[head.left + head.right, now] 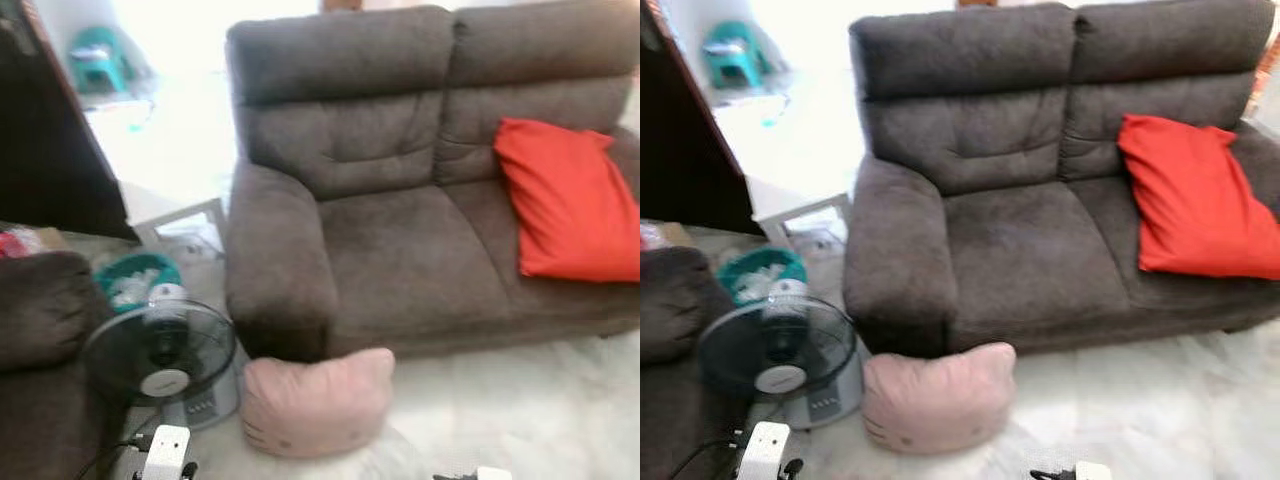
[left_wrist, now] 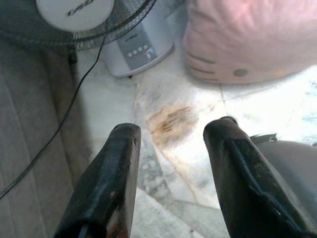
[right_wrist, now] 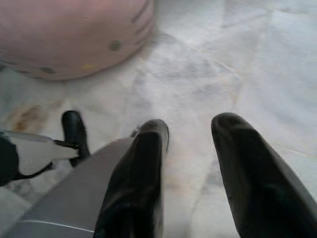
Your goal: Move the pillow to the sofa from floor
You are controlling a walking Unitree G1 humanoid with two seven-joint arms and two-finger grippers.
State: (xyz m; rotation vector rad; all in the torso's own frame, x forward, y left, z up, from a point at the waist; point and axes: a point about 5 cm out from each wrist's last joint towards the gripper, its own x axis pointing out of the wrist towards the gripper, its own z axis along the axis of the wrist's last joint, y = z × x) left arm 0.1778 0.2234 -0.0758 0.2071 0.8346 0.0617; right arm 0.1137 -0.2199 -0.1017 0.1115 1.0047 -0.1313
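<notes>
Nearby, teal basket holds white items.

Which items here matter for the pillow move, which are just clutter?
Job:
pink pillow, on the floor
grey sofa, the target
left gripper, open, empty
right gripper, open, empty

Clutter:
red cushion on the sofa seat
floor fan beside the pillow
teal basket
teal stool

A red cushion, a floor fan, a teal stool.
</notes>
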